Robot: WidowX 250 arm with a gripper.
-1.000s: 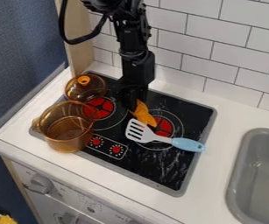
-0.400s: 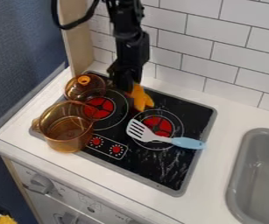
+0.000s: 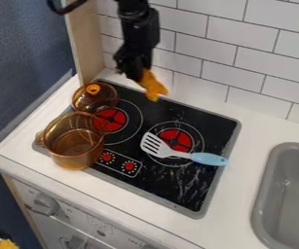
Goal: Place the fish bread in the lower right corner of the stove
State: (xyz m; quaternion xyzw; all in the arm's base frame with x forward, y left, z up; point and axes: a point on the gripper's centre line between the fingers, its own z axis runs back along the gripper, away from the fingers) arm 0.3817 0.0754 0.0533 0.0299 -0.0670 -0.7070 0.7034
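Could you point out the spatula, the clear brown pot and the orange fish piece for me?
spatula (image 3: 208, 159): camera view, on its light blue handle
clear brown pot (image 3: 75, 156): camera view, on its front wall
orange fish piece (image 3: 152, 86): camera view, on its middle

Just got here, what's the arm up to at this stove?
The robot's black two-finger gripper is holding the orange fish-shaped bread over the back edge of the black stove. It's not placed yet; the target is the lower right corner. A white slotted spatula with a light blue handle lies across the right burner. A see-through amber pot and a matching lid with an orange knob sit at the left.
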